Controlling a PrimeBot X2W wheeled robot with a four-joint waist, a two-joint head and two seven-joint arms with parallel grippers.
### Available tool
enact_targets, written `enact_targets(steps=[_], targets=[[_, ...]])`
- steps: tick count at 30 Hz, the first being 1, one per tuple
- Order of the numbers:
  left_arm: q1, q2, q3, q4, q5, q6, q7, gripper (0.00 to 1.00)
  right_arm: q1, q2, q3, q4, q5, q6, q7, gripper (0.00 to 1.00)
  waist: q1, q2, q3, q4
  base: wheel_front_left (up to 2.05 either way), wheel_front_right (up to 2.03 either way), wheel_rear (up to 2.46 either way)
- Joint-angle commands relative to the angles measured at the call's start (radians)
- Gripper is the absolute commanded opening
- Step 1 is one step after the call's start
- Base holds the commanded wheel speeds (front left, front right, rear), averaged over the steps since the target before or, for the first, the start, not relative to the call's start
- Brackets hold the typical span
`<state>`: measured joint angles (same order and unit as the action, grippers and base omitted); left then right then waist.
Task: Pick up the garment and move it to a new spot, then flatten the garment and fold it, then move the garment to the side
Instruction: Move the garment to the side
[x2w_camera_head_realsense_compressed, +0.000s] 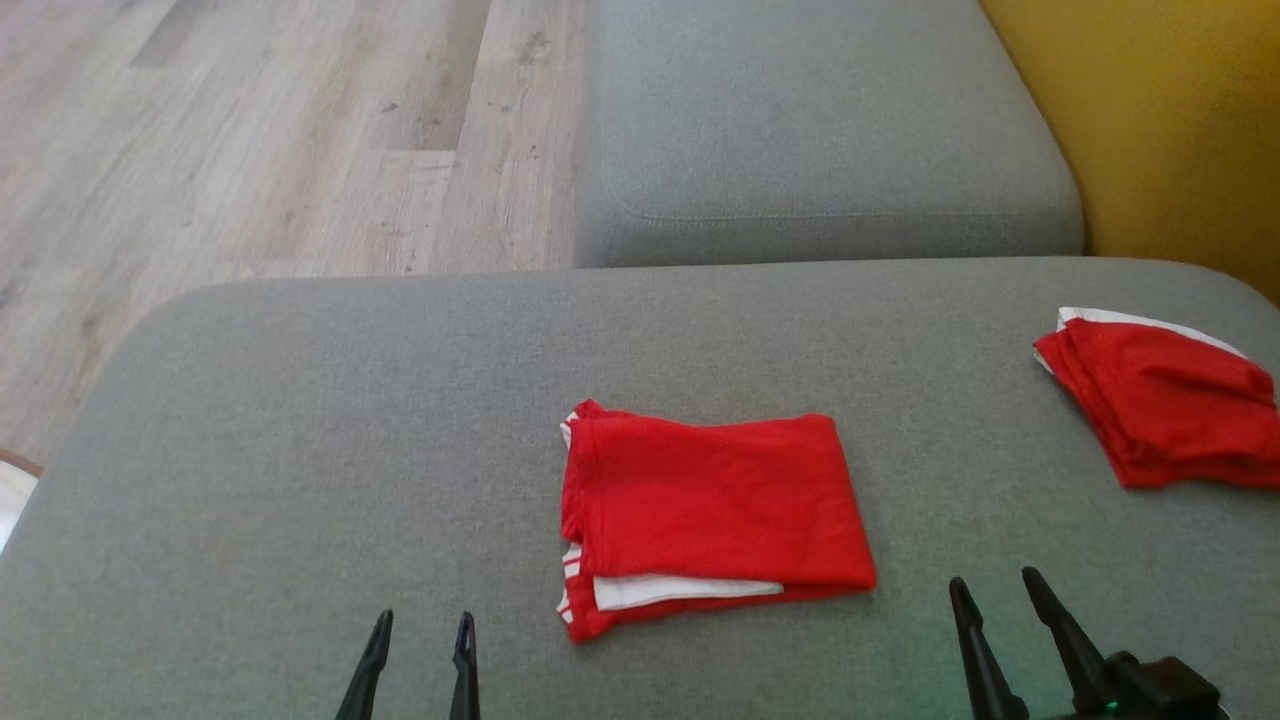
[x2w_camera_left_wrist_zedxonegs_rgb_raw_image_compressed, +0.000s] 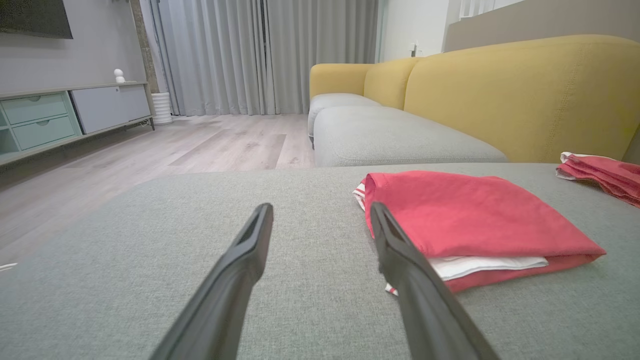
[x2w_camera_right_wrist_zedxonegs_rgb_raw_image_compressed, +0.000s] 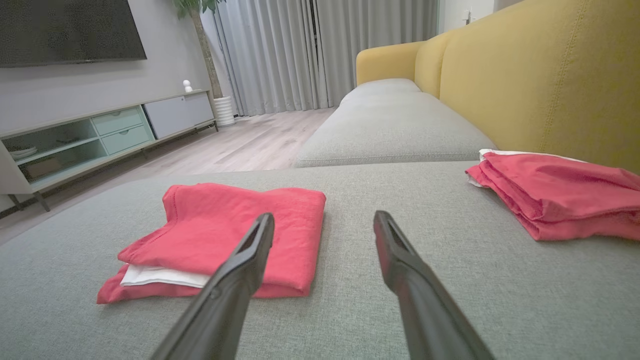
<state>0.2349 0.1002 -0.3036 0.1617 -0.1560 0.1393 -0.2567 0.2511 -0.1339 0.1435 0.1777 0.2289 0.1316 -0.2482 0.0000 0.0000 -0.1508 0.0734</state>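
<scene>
Folded red fabric garment w/ white trim lies mid grey upholstered cushion, btwn left gripper & right gripper; both spread wide, empty, clear of it.

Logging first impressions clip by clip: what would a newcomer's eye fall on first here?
The folded red fabric garment with white trim, lying mid-cushion on the grey upholstered sofa seat. Then a second folded red garment at the seat's right edge, by the yellow backrest.

Soft even daylight, faint shadows, sharp focus, wide-angle wrist distortion
</scene>
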Motion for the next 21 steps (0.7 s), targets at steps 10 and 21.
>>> enact_targets(steps=[10, 21], targets=[[-0.056, -0.019, 0.022, -0.026, 0.024, -0.019, -0.005, 1.00, -0.130, -0.034, 0.055, 0.045, 0.032, -0.001, 0.007, 1.00, 0.0000, 0.0000, 0.102, 0.035, 0.00, 0.00, 0.00], [-0.156, -0.033, -0.020, -0.018, 0.045, -0.047, -0.005, 1.00, -0.383, -0.059, 0.055, 0.170, 0.296, -0.001, 0.363, 1.00, 0.0000, 0.0000, 0.260, 0.088, 0.00, 0.00, 0.00]])
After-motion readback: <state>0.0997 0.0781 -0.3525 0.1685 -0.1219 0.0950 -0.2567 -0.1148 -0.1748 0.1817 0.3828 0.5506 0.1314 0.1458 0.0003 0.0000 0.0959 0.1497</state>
